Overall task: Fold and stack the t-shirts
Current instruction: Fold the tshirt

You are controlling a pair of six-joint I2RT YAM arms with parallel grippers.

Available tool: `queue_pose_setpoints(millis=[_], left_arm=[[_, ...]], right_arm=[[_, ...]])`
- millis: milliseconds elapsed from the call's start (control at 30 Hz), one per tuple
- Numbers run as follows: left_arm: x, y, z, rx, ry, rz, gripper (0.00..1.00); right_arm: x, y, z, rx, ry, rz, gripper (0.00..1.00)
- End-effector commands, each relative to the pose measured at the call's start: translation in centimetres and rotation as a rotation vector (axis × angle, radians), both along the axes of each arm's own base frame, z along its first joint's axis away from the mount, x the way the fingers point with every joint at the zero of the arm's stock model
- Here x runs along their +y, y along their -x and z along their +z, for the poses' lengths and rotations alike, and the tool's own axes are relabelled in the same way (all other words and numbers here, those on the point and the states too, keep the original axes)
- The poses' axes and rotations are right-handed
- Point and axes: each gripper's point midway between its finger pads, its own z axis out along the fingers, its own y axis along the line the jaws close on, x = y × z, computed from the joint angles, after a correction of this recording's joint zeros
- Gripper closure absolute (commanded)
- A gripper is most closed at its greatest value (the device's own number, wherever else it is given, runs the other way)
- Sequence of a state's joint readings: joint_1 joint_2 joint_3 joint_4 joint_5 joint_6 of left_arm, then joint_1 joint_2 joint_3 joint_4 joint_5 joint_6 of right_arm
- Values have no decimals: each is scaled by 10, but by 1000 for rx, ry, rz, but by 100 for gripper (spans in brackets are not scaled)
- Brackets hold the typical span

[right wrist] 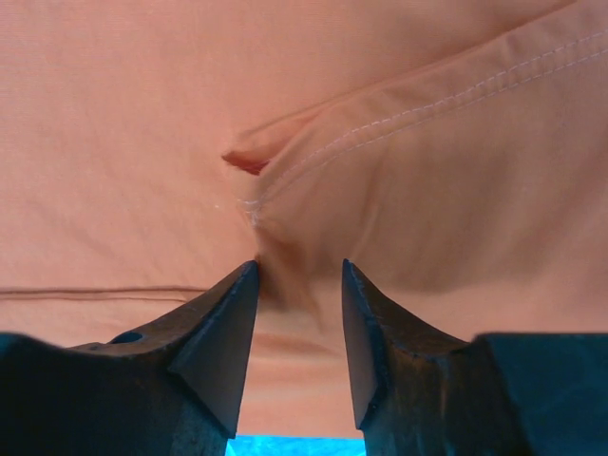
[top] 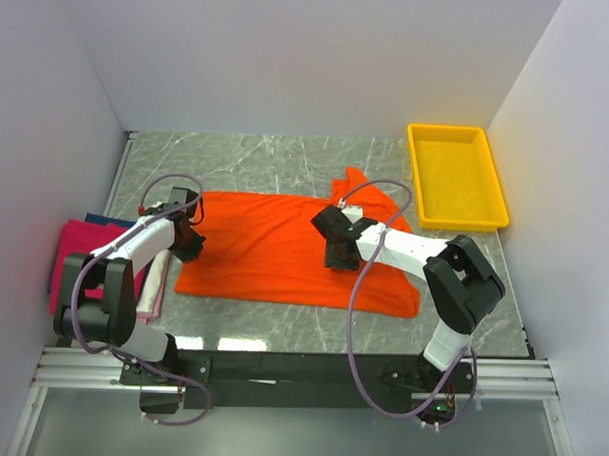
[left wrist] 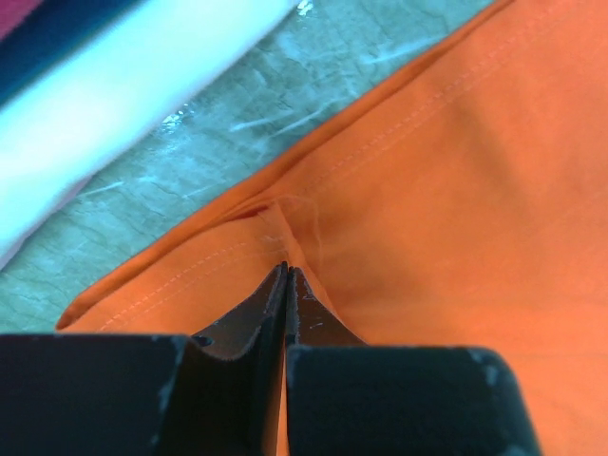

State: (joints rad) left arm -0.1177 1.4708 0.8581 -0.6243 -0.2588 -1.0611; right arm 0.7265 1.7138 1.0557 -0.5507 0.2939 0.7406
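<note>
Orange t-shirt [top: 274, 252] lies flat, long axis running straight between my two hands | left gripper [left wrist: 286, 271] pinched shut on the hem at its tips | right gripper [right wrist: 299, 271] half open, straddling a seam pucker, nothing clamped yet, I reckon

- Top view: left arm [top: 134, 244] covers the middle and front-left of the folded stack. Pale t-shirt [top: 158, 283] shows only as a strip beside the arm, and dark blue t-shirt [top: 107, 219] only as a sliver at the far edge.
- Magenta t-shirt [top: 75, 255]: layer count unreadable.
- Left gripper [top: 189, 236]: fingertips hidden under its own body from above. In the wrist view, the cloth between the pads is not visible, only a pucker at the tips.
- Orange t-shirt [top: 274, 252]: right arm [top: 404, 249] hides a band of it.
- Right wrist view: shirt runs off every edge but the bottom. Blue strip [right wrist: 294, 446] at the bottom edge can't be identified.
- Left wrist view: stack blurred, cut off at the top-left corner.
</note>
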Motion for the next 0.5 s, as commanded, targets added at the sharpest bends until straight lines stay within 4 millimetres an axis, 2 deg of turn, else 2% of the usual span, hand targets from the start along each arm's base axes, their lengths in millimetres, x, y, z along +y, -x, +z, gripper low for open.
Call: queue_pose_setpoints(millis=[0, 200, 400, 467], left_arm=[[3, -3, 0, -15, 3, -9, 92], [5, -3, 0, -20, 5, -6, 92], [9, -1, -2, -16, 10, 4, 93], [10, -1, -2, -18, 10, 5, 93]], right_arm=[[6, -12, 10, -52, 16, -23, 54], [4, -13, 15, -71, 18, -39, 69], [2, -12, 17, -74, 21, -44, 100], [0, -11, 20, -83, 19, -53, 100]])
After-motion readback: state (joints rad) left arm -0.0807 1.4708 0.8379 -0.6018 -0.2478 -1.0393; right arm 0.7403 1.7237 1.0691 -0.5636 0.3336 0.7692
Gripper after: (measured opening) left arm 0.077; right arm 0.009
